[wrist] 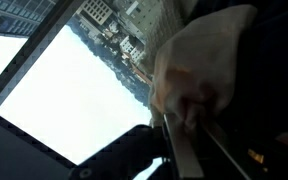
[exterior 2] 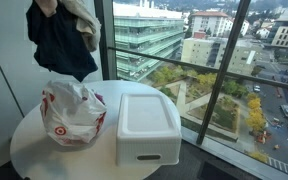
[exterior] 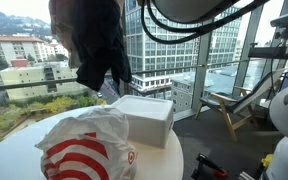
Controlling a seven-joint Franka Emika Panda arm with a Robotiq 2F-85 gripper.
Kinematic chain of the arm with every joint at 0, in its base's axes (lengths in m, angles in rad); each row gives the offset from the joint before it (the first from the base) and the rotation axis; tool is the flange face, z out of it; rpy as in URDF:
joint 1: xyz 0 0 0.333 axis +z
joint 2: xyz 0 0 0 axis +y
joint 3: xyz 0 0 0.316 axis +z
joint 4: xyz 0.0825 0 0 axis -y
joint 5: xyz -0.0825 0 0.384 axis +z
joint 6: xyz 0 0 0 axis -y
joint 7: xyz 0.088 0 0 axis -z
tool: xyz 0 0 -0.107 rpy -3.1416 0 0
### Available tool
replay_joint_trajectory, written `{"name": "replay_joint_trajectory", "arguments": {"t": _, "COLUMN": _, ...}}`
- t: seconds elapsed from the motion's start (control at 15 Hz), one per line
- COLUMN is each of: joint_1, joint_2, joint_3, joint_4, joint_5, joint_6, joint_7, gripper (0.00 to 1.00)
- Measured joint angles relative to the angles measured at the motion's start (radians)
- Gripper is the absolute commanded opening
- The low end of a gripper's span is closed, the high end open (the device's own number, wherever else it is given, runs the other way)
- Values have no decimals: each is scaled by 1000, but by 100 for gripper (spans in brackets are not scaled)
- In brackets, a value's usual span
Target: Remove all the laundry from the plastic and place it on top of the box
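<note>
Lifted clothes hang at 12 o'clock above the plastic bag, clamped by the gripper. The box, at the bag's 3 o'clock, looks bare on top. Whether more remains in the bag cannot be told.

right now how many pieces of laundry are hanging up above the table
2: a dark garment hanging above the plastic bag, and a light cloth bunched beside its top. More may be hidden in the bag.

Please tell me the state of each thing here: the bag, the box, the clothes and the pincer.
bag: crumpled, standing on the table
box: upside down, nothing on top
clothes: held up, hanging over the table
pincer: shut on the clothes
</note>
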Motion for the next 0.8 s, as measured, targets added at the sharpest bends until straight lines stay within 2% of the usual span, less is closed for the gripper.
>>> {"name": "replay_joint_trajectory", "arguments": {"t": 0.27, "joint_1": -21, "joint_2": -37, "joint_3": -100, "joint_4": -36, "joint_5": -1, "joint_6": -38, "joint_7": -1, "gripper": 11}}
{"name": "replay_joint_trajectory", "arguments": {"t": 0.47, "joint_1": -56, "joint_2": -41, "joint_3": -134, "joint_4": -115, "joint_5": -1, "joint_6": -52, "joint_7": 2, "gripper": 11}}
{"name": "replay_joint_trajectory", "arguments": {"t": 0.67, "joint_1": -106, "joint_2": -17, "joint_3": -119, "joint_4": -167, "joint_5": -3, "joint_6": -76, "joint_7": 25, "gripper": 11}}
{"name": "replay_joint_trajectory", "arguments": {"t": 0.8, "joint_1": -195, "joint_2": 21, "joint_3": -67, "joint_4": -171, "joint_5": -8, "joint_6": -75, "joint_7": 53, "gripper": 11}}
